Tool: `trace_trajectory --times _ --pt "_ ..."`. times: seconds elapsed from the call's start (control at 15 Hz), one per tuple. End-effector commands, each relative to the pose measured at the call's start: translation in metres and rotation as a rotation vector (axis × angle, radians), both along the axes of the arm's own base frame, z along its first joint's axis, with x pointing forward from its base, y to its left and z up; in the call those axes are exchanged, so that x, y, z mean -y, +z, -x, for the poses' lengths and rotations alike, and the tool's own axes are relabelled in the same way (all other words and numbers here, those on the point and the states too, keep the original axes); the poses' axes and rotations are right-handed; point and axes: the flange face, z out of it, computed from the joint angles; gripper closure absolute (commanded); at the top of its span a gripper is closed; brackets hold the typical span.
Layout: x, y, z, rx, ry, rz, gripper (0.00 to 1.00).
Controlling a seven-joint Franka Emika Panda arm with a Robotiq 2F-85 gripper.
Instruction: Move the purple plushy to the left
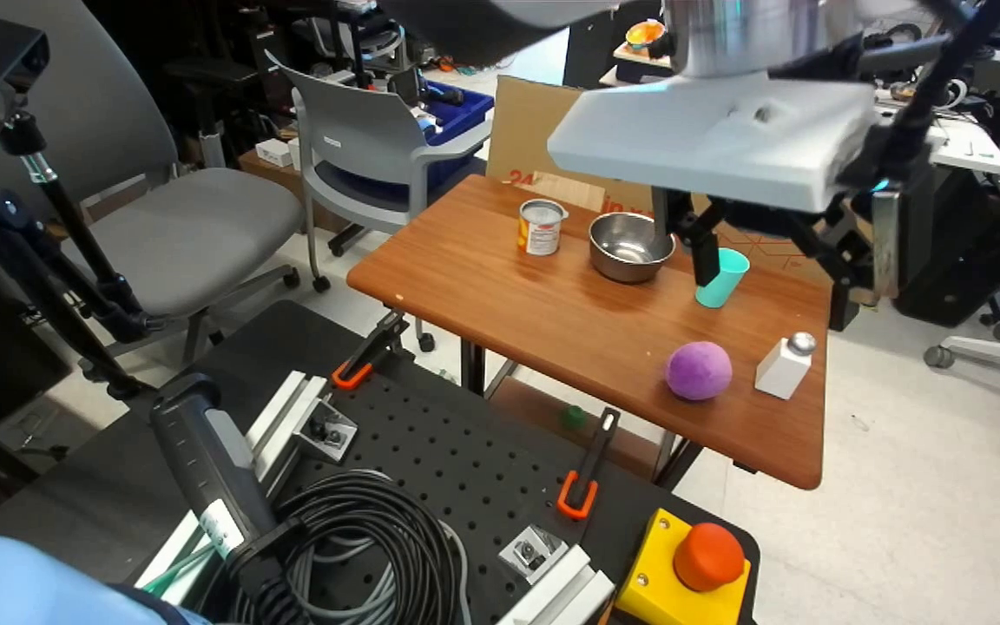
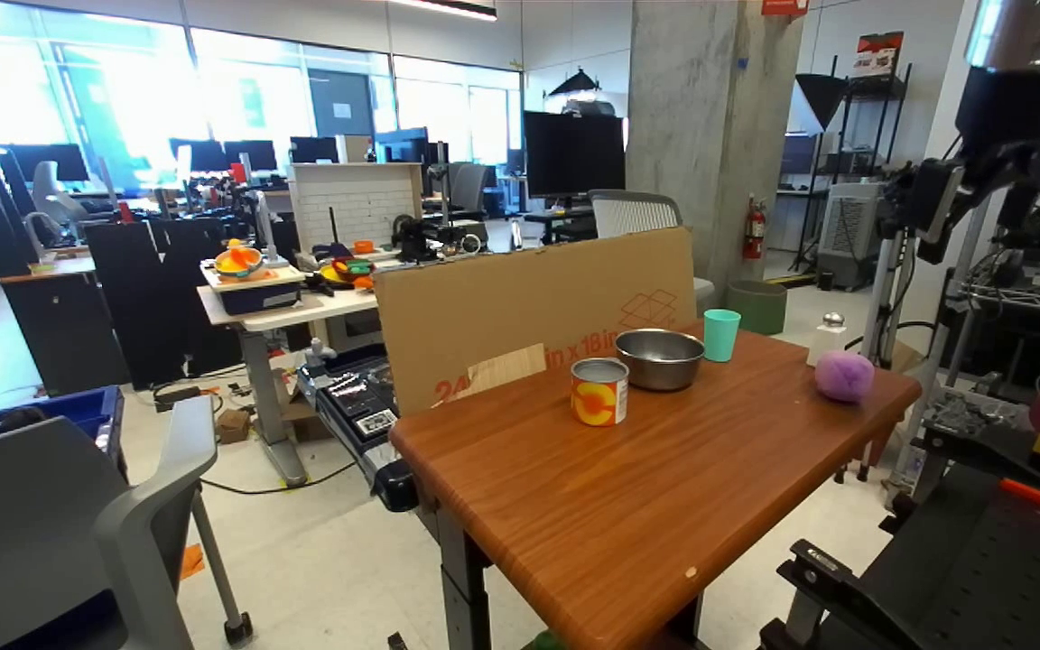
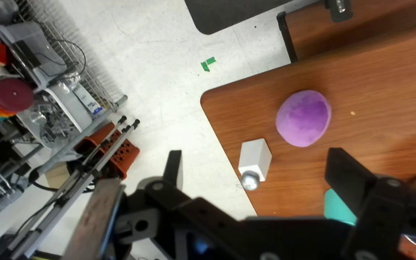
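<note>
A metal bowl (image 2: 664, 371) sits between can (image 2: 599, 395) and cup (image 2: 721, 337).

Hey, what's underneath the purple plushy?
The purple plushy rests on the brown wood-grain tabletop, which shows all around it; the patch beneath is covered, so whether anything flat lies there can't be seen.

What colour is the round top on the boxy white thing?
The round top is shiny silver; it shows best in the wrist view.

Brown table (image 1: 526, 299) before me: can (image 1: 542, 227) at eleven o'clock, bowl (image 1: 626, 272) twelve, cup (image 1: 725, 282) two, purple plushy (image 1: 699, 371) and shaker (image 1: 783, 370) four.
</note>
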Motion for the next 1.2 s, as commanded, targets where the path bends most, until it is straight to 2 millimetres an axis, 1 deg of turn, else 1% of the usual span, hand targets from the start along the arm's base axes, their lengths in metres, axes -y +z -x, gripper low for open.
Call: trace_trajectory --times 0.0,0.27,0.67,0.93,1.13 --pt "0.007 -0.034 -0.018 -0.01 -0.136 -0.036 0.0" --pt "0.014 -0.07 -0.039 -0.033 -0.287 -0.095 0.0" --pt "0.022 -0.115 -0.082 -0.06 -0.397 -0.169 0.0" --pt "0.018 -0.142 -0.104 -0.082 -0.411 -0.205 0.0" --pt "0.01 -0.152 -0.117 -0.084 -0.34 -0.217 0.0"
